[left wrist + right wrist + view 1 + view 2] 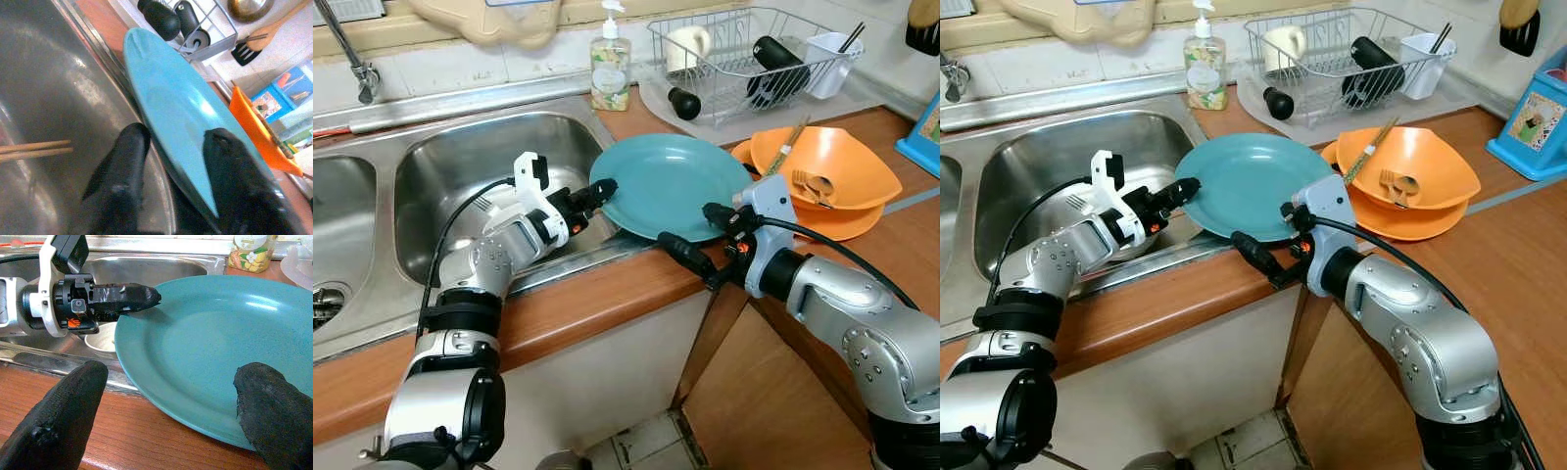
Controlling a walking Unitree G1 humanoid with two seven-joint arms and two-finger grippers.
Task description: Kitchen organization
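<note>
Left tool (592,196) pinches the teal plate (671,186) rim (sink side); right tool (700,240), spread wide, empty, at its near edge.

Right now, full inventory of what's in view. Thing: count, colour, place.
Plate: 1, teal, held above counter, edge over sink rim.
Bowls: 2, orange, stacked right of plate, utensils inside.
Dish rack: 1, wire, back of counter, holds cup, black items.
Soap bottle: 1, clear with yellow liquid, behind sink.
Sink: 1, steel, left of plate.
Small bowl: 1, white, in sink.
Chopsticks: pair, wooden, in sink.
Box: 1, blue, far right.
Left gripper: pinching plate's left rim.
Right gripper: open, at plate's near edge.
</note>
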